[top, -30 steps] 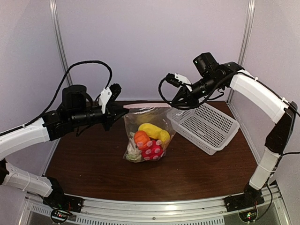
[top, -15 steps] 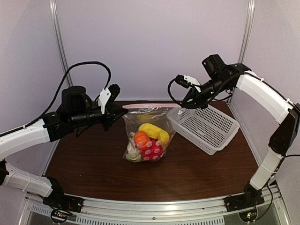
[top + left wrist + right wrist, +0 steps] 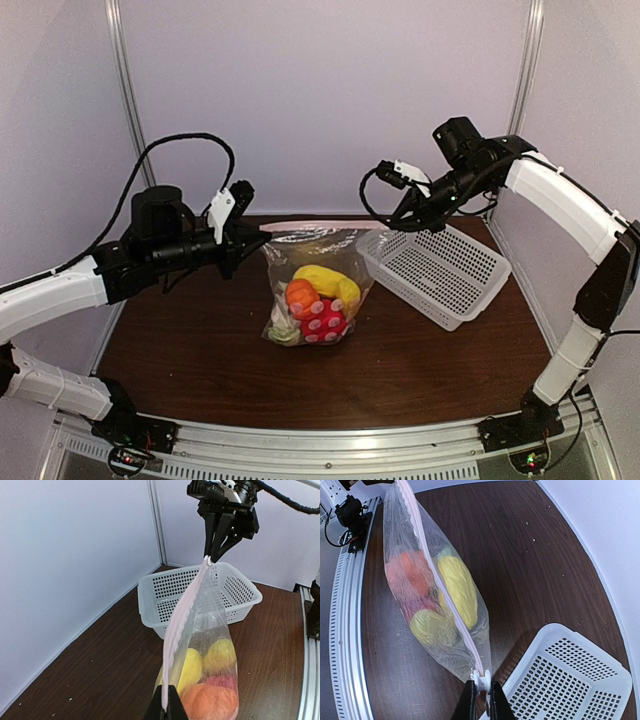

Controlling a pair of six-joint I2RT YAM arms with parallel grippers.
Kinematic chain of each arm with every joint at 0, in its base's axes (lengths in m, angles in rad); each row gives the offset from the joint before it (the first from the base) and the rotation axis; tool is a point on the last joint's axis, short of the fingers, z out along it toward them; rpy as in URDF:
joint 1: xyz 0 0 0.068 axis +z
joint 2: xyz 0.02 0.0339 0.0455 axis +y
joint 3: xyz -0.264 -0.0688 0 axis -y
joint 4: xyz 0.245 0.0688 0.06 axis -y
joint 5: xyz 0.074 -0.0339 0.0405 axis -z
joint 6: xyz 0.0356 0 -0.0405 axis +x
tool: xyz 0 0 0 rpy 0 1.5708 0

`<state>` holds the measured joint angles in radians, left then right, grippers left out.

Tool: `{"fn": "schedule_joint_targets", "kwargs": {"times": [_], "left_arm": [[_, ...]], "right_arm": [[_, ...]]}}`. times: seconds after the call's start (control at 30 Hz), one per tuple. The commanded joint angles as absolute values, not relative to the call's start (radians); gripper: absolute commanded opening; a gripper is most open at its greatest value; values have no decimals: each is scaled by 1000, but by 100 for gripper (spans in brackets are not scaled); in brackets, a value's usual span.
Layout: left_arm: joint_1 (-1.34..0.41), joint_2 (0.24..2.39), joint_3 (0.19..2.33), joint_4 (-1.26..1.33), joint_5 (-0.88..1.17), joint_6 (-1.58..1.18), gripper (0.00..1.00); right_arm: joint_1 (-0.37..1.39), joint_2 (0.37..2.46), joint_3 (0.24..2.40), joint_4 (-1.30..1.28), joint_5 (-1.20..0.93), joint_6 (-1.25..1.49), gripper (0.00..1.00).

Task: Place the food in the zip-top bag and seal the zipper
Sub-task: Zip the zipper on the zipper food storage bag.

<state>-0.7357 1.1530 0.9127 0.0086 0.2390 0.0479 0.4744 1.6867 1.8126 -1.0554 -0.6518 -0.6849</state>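
Note:
The zip-top bag (image 3: 318, 262) hangs upright between my grippers over the table's middle. Inside it is the food: two yellow pieces (image 3: 325, 282), an orange piece (image 3: 300, 293), a red piece with pale dots (image 3: 322, 320) and white cauliflower (image 3: 283, 330). The zipper (image 3: 315, 227) runs taut as a pinkish strip along the top. My left gripper (image 3: 253, 233) is shut on the zipper's left end (image 3: 169, 680). My right gripper (image 3: 393, 224) is shut on the white slider (image 3: 482, 678) at the right end. The strip looks closed along its visible length.
A white mesh basket (image 3: 440, 268) stands to the right of the bag, under and behind my right gripper, and looks empty. It also shows in the left wrist view (image 3: 165, 592) and the right wrist view (image 3: 570, 680). White walls enclose the brown table (image 3: 200, 350).
My right gripper has slid rightward along the zipper to the bag's right end, mostly in the first half second. The left gripper and the bag have hardly moved.

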Motion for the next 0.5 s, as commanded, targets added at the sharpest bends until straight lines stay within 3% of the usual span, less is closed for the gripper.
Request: {"fn": "schedule_joint_targets", "kwargs": {"times": [0.0,0.27,0.47], "left_arm": [[-709,1161,899,64,228,24,0],[-661,1329,1011,55,217,-56,0],[-575,1459,1202,10,276,-86,0]], "right_arm": [[449,1681,1816,-1064,-581,-681,0],[453,1806,1947,-949,-606,-562,1],[488,1989,2217,-909,-621,-486,0]]}}
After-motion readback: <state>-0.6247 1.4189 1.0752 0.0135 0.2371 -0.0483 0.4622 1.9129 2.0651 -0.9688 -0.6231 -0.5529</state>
